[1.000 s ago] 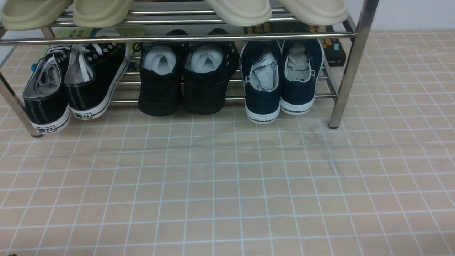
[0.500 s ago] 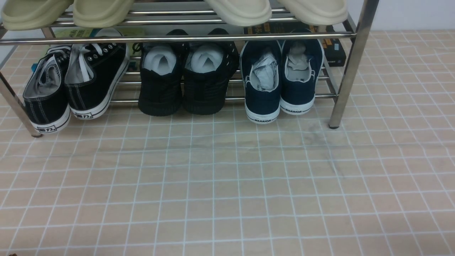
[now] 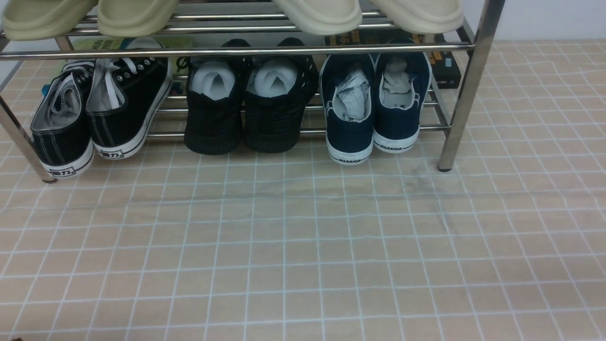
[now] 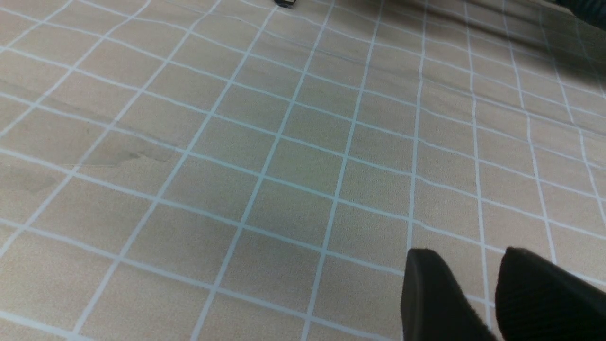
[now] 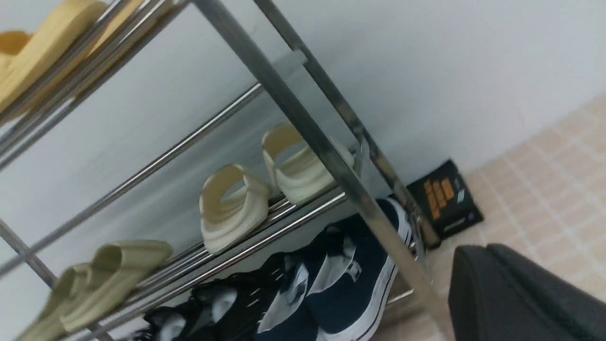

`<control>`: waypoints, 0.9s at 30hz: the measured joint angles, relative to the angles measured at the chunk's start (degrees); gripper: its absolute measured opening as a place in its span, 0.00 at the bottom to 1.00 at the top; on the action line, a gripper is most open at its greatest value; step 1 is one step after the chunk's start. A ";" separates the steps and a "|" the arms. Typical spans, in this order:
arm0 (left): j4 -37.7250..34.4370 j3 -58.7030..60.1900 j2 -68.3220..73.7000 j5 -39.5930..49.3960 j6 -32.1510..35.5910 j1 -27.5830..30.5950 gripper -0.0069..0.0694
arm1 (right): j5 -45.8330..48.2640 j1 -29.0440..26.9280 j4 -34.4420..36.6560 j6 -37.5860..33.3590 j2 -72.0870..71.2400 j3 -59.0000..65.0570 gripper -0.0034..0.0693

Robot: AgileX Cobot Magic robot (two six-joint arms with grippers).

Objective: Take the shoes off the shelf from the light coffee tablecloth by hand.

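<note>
We see the right gripper (image 5: pixel 487 265) drawn together into one dark block, with nothing between its fingers. Ahead of it stands the shelf (image 3: pixel 468 85). The shoes (image 3: pixel 374 109) sit on the bottom tier at the end of the row on this gripper's side. Their heels point back toward it and crumpled paper fills both openings.

From this gripper, the shelf's front corner leg cuts straight across the line to the shoes. The front bar (image 3: pixel 236 50) of the upper tier runs above their openings, and a pair of cream slippers (image 3: pixel 322 14) rests on that tier directly over them. Just beside the shoes, further from the right gripper, stand the all-black shoes (image 3: pixel 246 113). Beyond those are the black lace-up sneakers (image 3: pixel 94 113), with olive slippers (image 3: pixel 132 14) above them. Past the shoes, behind the shelf, a black box (image 5: pixel 445 199) lies on the cloth near the white wall (image 5: pixel 426 71).

The left gripper (image 4: pixel 483 274) hangs low over the light coffee tablecloth (image 3: pixel 303 246), holding nothing. A sliver of cloth shows between its fingertips (image 4: pixel 435 293), and the jaws are partly open. Only bare grid-printed cloth lies under and ahead of it, well apart from the shoes.
</note>
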 joint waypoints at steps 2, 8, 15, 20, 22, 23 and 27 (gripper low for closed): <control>0.00 0.00 0.00 0.00 0.00 0.00 0.41 | 3.97 0.00 0.00 -6.51 5.43 -5.08 0.03; 0.00 0.00 0.00 0.00 0.00 0.00 0.41 | 28.57 0.00 -0.53 -11.80 25.17 -16.27 0.04; 0.00 0.00 0.00 0.00 0.00 0.00 0.41 | 52.12 0.94 2.70 -18.05 57.55 -28.41 0.05; 0.00 0.00 0.00 0.00 0.00 0.00 0.41 | 58.86 7.68 6.46 -21.72 71.45 -37.89 0.05; 0.00 0.00 0.00 0.00 0.00 0.00 0.41 | 58.73 11.75 6.51 -21.22 76.26 -43.06 0.05; 0.00 0.00 0.00 0.00 0.00 0.00 0.41 | 58.02 14.67 5.62 -20.23 79.34 -46.64 0.05; 0.00 0.00 0.00 0.00 0.00 0.00 0.41 | 56.01 21.15 -2.15 -13.14 86.44 -59.90 0.05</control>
